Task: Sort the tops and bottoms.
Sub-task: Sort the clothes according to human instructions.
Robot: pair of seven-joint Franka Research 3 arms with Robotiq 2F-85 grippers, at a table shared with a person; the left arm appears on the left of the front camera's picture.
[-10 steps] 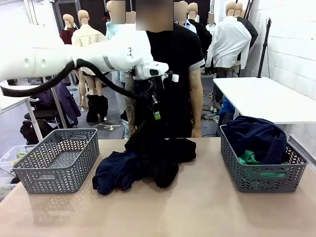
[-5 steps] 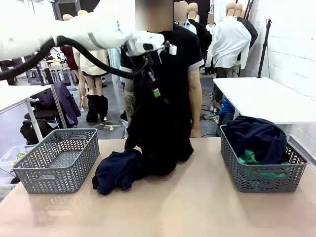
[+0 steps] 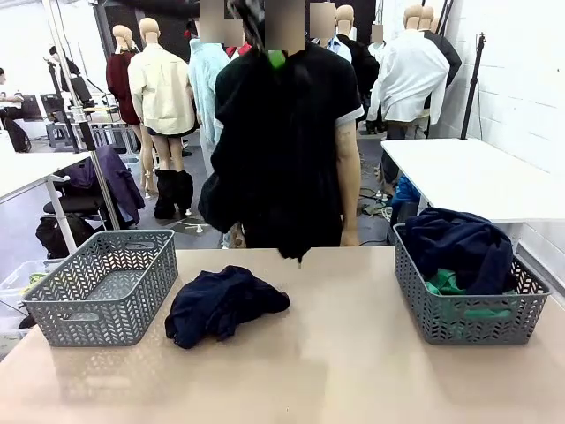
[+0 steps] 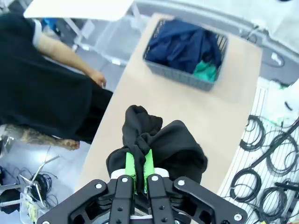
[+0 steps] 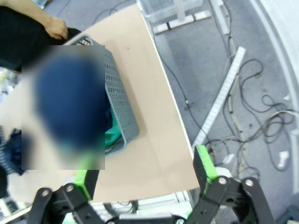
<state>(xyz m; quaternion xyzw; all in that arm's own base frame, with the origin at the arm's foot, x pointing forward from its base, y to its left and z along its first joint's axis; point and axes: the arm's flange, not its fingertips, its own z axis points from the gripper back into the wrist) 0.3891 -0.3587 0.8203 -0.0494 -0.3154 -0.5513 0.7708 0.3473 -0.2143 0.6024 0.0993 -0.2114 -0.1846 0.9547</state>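
Note:
My left gripper (image 4: 139, 169) is shut on a bunched black garment (image 4: 156, 147), high above the table. From the front, that black garment (image 3: 274, 159) hangs in front of the person, its lowest tip just clear of the tabletop, and a green pad of the left gripper (image 3: 277, 58) shows at its top. A crumpled navy garment (image 3: 221, 305) lies on the table left of centre. The bright green bottoms (image 3: 448, 284) sit in the right basket (image 3: 468, 322), mostly buried under dark navy clothing (image 3: 459, 243). My right gripper (image 5: 145, 175) is open and holds nothing, high beyond the table's right edge.
A grey basket (image 3: 101, 291) stands at the table's left with nothing inside. The person stands at the far edge, one hand (image 5: 58, 28) near the right basket (image 5: 122, 114). A white table (image 3: 477, 172) is at the back right. Cables lie on the floor.
My left arm has risen out of the top of the front view, lifting the black garment fully off the table. The navy garment stays where it lay.

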